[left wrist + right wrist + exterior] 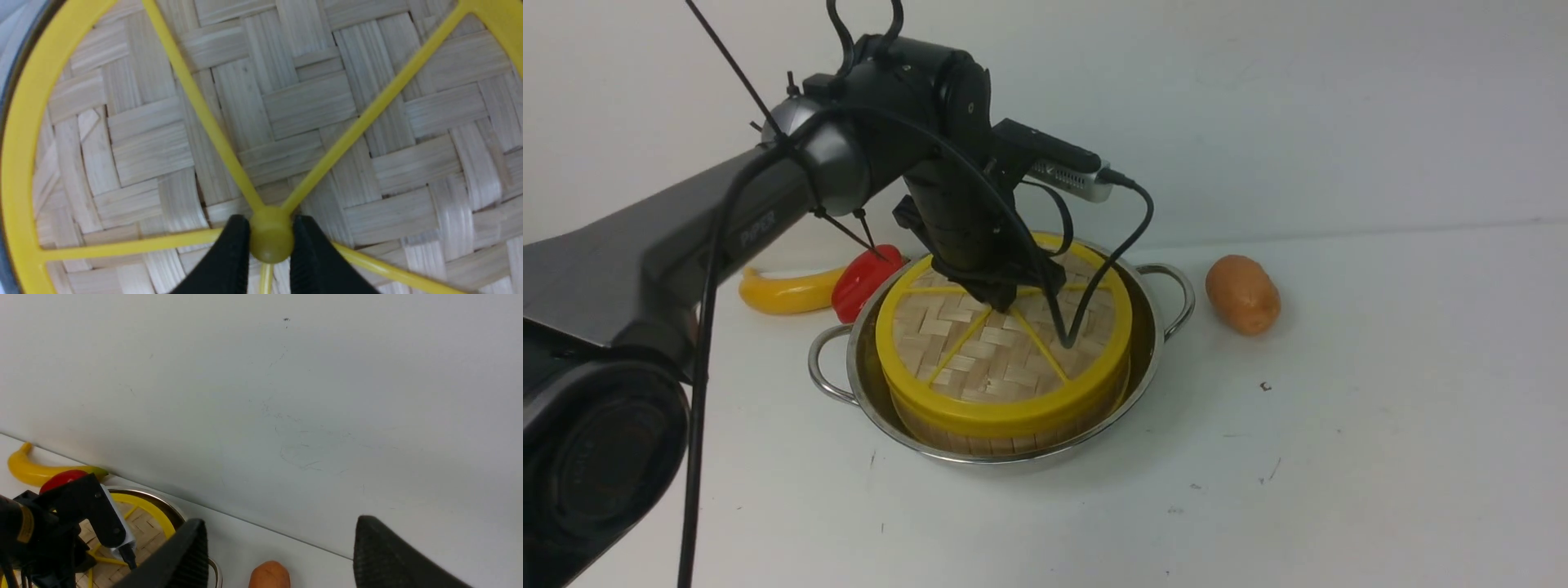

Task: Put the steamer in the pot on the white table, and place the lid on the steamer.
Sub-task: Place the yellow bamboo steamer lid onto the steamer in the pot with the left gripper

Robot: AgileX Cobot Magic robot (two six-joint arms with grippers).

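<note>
**A:** Yellow comes first, at the far left: a banana lies on the white table. A red vegetable, perhaps a pepper, is just beside it, behind the pot.

**B:** And the task's things?

**A:** The steel pot stands in the middle. The steamer sits upright inside it, and the lid lies flat on the steamer, rim on rim.

**B:** Why is the left gripper there?

**A:** It reaches down from above. Its fingers are clenched on the lid's small centre knob, one on each side. I think the knob is the only good place to take such a flat disc, and the centre keeps it level.

**B:** So the work is nearly done?

**A:** I judge yes. It remains to let go and rise straight up, so that the lid does not slide.

**B:** Further right?

**A:** A potato lies apart from the pot. The right gripper is spread wide and holds nothing. I suppose it waits aside to leave room.
</note>
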